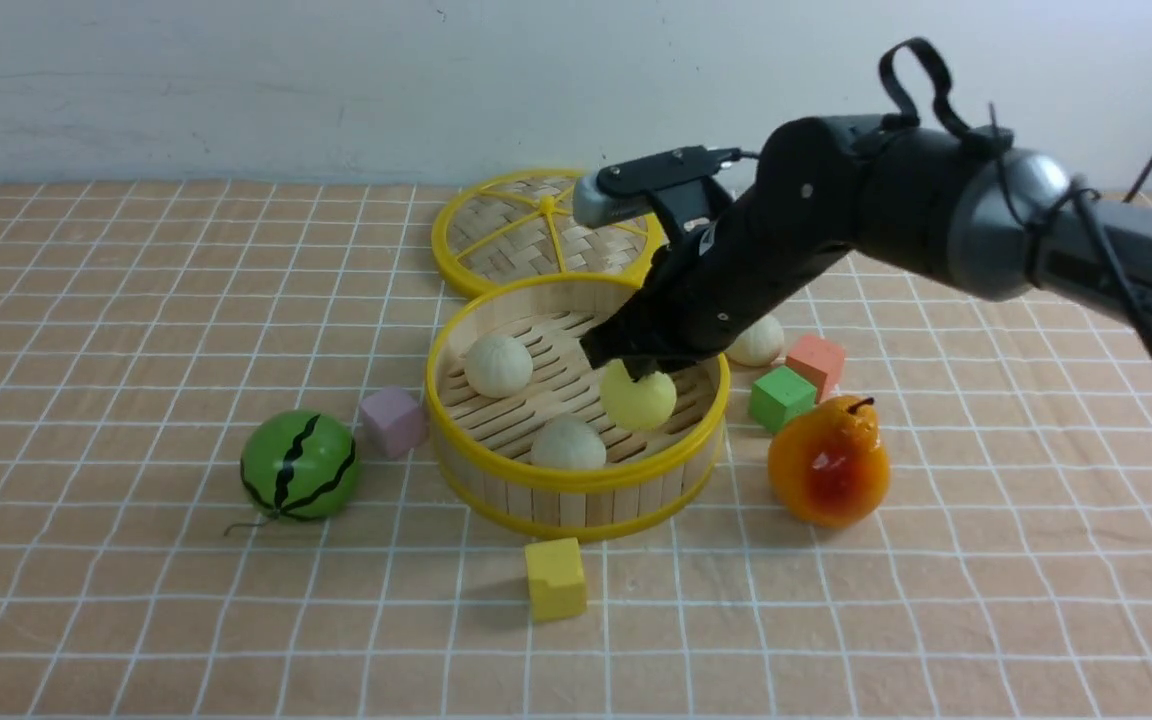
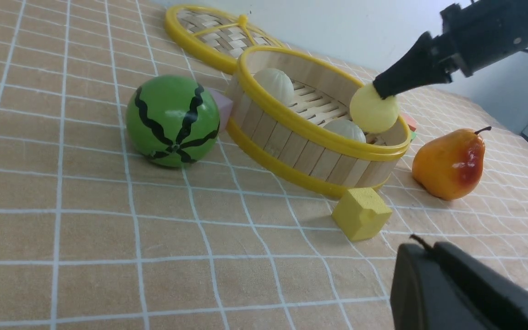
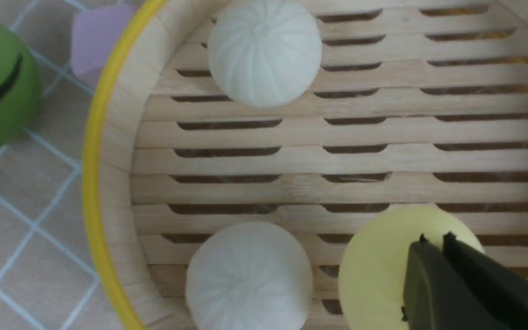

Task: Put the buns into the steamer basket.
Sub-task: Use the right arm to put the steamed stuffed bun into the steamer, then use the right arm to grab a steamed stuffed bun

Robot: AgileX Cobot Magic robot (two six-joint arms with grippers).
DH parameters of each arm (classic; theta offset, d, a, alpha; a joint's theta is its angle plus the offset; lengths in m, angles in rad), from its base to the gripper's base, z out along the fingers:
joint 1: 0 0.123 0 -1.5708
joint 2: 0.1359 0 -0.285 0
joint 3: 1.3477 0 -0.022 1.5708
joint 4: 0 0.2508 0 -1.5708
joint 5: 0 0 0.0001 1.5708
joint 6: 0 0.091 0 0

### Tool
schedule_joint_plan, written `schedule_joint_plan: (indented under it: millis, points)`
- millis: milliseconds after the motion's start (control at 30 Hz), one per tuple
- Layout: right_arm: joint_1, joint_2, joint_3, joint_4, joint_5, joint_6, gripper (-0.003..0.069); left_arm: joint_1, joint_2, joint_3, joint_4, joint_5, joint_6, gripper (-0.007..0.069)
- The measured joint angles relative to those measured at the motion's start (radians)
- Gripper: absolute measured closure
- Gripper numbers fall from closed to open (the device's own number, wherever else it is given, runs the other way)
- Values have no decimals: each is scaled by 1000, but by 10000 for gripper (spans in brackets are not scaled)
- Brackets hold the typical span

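The steamer basket [image 1: 576, 500] stands mid-table with two off-white buns on its slatted floor, one at the back left [image 1: 497, 365] and one at the front [image 1: 568, 445]. My right gripper [image 1: 636, 372] is shut on the top of the pale yellow bun [image 1: 641, 402], which hangs inside the basket's right half, about level with the rim [image 2: 374, 112]. A further off-white bun [image 1: 756, 342] lies on the cloth just right of the basket, partly behind the right arm. My left gripper [image 2: 422, 245] is shut and empty, well above the cloth in front of the yellow cube; the front view does not show it.
The woven lid [image 1: 516, 230] lies flat behind the basket. A watermelon ball [image 1: 298, 465] and a pink cube [image 1: 392, 420] sit to its left. To its right are a pear [image 1: 828, 460], a green cube [image 1: 781, 397] and an orange cube [image 1: 816, 362]. In front lies a yellow cube [image 1: 555, 578].
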Motion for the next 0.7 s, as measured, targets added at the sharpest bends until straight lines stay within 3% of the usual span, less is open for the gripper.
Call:
schedule_joint_plan:
  millis: [233, 400, 433, 533, 700]
  points:
    - [0, 54, -20, -37, 5, 98, 600, 0, 0, 0, 0, 0, 0, 608]
    - [0, 60, -21, -43, 3, 106, 458, 0, 0, 0, 0, 0, 0, 608]
    - [0, 55, -22, -43, 1, 107, 381, 0, 0, 0, 0, 0, 0, 607]
    - [0, 25, -22, -44, 12, 107, 239, 0, 0, 0, 0, 0, 0, 606]
    - [-15, -74, -22, -82, 19, 107, 196, 0, 0, 0, 0, 0, 0, 600]
